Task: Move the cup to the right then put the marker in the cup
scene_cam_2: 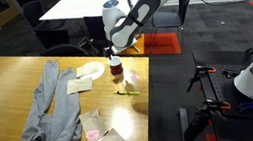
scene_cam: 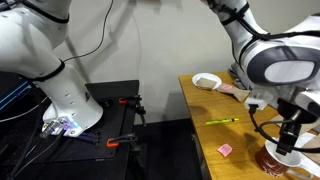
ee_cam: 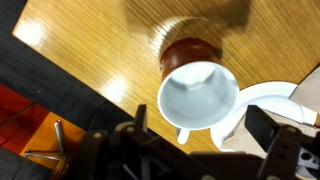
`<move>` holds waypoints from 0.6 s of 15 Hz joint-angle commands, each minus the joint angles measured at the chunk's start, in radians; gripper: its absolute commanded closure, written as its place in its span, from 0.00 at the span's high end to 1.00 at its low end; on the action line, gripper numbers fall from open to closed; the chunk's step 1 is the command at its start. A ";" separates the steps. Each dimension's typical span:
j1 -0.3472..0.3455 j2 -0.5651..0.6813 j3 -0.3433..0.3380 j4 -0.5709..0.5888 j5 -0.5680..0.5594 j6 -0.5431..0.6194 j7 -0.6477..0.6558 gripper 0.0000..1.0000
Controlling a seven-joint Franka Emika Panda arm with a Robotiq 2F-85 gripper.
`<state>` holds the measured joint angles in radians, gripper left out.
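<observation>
In the wrist view the gripper (ee_cam: 200, 128) hangs straight over the cup (ee_cam: 197, 95), its two dark fingers (ee_cam: 140, 118) spread wide, one on either side of the mug and, as far as this view shows, clear of its walls, so it grips nothing. The cup stands upright on the wooden table (ee_cam: 90, 50), dark red outside and white inside, close to the table's edge. Just beside it lies a white dish (ee_cam: 268, 100), which the cup's rim partly overlaps in this view. Further along the table top the marker (scene_cam: 222, 121) lies flat on the bare wood, well apart from the cup and not in it. In both exterior views it shows as a thin yellow-green stick. A small pink square (scene_cam: 225, 150) sits near the table's edge, apart from the marker. Beyond the marker a shallow white bowl (scene_cam: 207, 81) rests towards the far end of the table in an exterior view, with a brownish thing (scene_cam: 236, 91) just beside it. A grey cloth (scene_cam_2: 57, 111) sprawls over much of the table's other half, running along its length. Off the table, a white robot base (scene_cam: 62, 95) stands on a black stand fitted with red-handled clamps (scene_cam: 130, 101), and at the back of the room a white table (scene_cam_2: 82, 6) stands among dark chairs
</observation>
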<state>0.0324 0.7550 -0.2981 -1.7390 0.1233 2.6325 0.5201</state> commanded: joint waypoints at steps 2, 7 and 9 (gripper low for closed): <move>0.039 -0.164 0.018 -0.162 -0.058 0.023 -0.044 1.00; 0.002 -0.282 0.142 -0.258 -0.083 0.010 -0.258 1.00; -0.009 -0.302 0.187 -0.277 -0.085 -0.009 -0.344 1.00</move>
<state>0.0555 0.5285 -0.1767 -1.9390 0.0553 2.6322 0.2890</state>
